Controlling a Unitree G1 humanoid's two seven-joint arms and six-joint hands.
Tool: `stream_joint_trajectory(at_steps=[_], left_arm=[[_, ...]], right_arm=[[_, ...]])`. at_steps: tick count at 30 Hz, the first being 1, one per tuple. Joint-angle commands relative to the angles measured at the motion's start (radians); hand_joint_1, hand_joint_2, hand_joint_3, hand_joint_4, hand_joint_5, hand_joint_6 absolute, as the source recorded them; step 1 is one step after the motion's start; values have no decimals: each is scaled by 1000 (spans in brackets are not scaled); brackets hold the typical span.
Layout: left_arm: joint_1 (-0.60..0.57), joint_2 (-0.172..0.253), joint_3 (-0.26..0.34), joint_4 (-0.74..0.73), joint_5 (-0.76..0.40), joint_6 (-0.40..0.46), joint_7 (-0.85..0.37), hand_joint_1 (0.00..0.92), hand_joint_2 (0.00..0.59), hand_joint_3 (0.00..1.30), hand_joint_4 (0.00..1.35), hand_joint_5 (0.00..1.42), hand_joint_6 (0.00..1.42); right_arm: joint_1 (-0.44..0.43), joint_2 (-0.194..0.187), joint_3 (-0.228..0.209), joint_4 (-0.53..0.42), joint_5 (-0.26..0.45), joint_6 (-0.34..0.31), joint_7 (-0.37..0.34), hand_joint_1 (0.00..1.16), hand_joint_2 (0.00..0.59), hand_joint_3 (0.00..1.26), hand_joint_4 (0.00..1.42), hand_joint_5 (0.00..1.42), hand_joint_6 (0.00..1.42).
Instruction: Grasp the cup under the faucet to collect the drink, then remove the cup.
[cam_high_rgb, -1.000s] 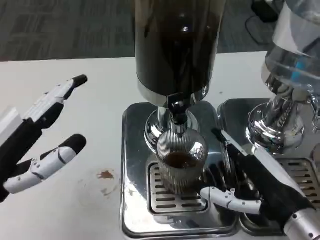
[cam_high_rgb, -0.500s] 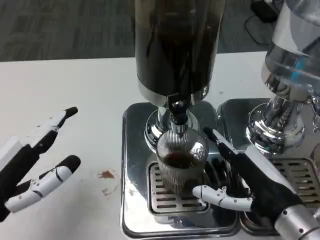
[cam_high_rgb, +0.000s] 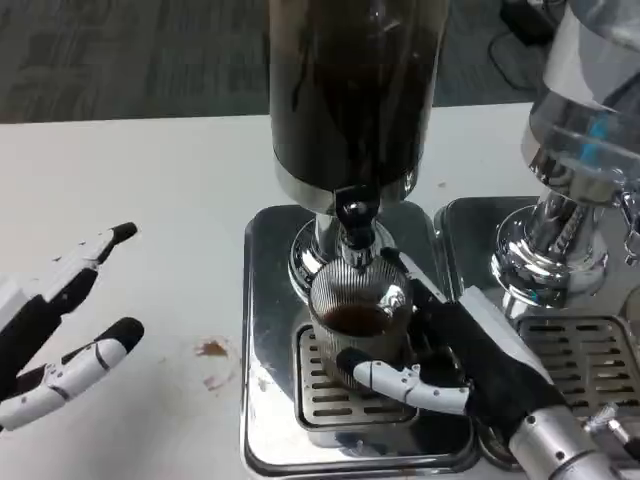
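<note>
Head view, single frame. Right robot hand (cam_high_rgb: 455, 355) lies at the ribbed glass cup (cam_high_rgb: 360, 315): one white finger (cam_high_rgb: 395, 377) curls across the cup's front lower wall, another reaches along its right side up towards the rim. Fingers appear to touch the glass; whether the grasp is fully closed I cannot tell. Cup stands upright on the slotted drip grille (cam_high_rgb: 330, 395), directly under the black faucet (cam_high_rgb: 355, 222) of the dark drink dispenser (cam_high_rgb: 350, 90). Brown liquid covers the cup's bottom portion. Grille sits in a polished steel base tray (cam_high_rgb: 265, 300), which rests on the white counter (cam_high_rgb: 130, 180).

Left robot hand (cam_high_rgb: 60, 320) hovers over the counter, well apart from the tray, fingers spread and straight, holding nothing; black fingertips point up and to the right.

Small brown stain (cam_high_rgb: 211, 350) on the counter, between the left robot hand and the tray's left edge.

Second dispenser (cam_high_rgb: 575, 120) with a clear vessel and chrome pedestal stands to the right on its own steel tray (cam_high_rgb: 470, 225), just beside the first.
</note>
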Motion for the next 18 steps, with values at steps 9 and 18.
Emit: stream_joint_trajectory(at_steps=[9, 18], left_arm=[[4, 60, 1, 21, -41, -3, -24, 0, 237, 3, 0, 0, 0], [15, 82, 2, 22, -66, 1, -39, 0, 244, 16, 0, 0, 0]], right_arm=[[-9, 75, 26, 103, 15, -82, -83, 678, 175, 0, 0, 0, 47], [-1, 111, 40, 141, 17, -123, -137, 742, 157, 0, 0, 0, 100]])
